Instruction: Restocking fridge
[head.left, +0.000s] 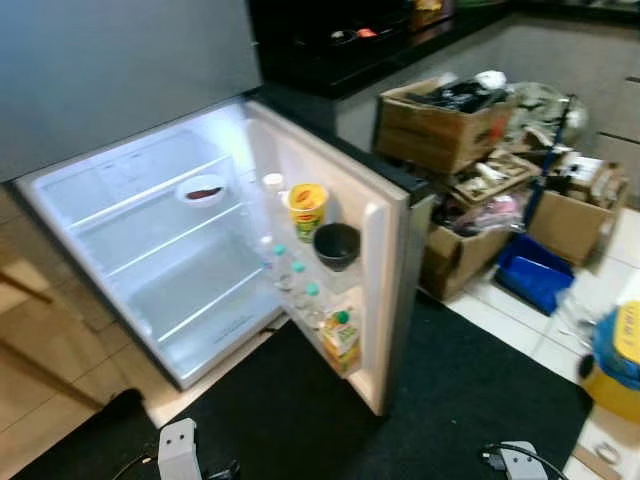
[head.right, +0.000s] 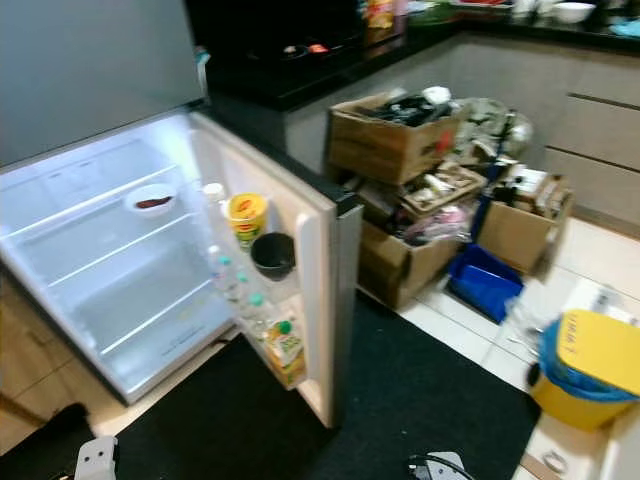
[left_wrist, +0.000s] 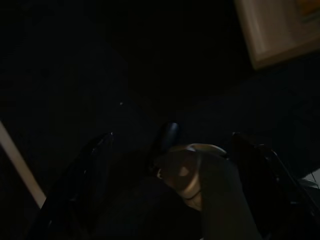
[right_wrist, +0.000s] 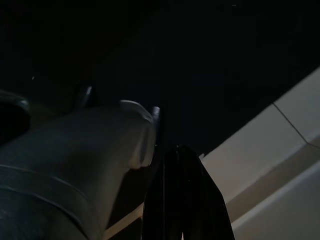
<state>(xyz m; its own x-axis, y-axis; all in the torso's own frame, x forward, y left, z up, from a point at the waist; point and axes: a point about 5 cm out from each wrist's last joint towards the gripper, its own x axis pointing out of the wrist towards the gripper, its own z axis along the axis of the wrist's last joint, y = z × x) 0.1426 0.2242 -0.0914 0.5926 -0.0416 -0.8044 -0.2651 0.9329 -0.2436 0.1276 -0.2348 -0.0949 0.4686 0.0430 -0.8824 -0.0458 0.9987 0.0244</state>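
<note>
Both arms hang low over the black mat (head.left: 300, 420) in front of the fridge (head.left: 150, 250). The left gripper (left_wrist: 170, 165) has its fingers (left_wrist: 80, 170) spread apart above the mat; the right gripper (right_wrist: 182, 200) is too dark and crowded to tell whether its fingers are apart or together.

The fridge door (head.left: 385, 300) stands wide open. Its lowest door shelf holds a juice carton (head.left: 341, 340), with green-capped bottles (head.left: 297, 282) just above it. Higher in the door sit a black bowl (head.left: 336, 245) and a yellow tub (head.left: 307, 208). Inside the fridge, a small white dish (head.left: 203, 189) rests on the upper shelf.

Beyond the door, cardboard boxes (head.left: 440, 125) are stacked beside a blue dustpan (head.left: 535, 275), and the dark worktop (head.left: 380, 45) runs behind them.
</note>
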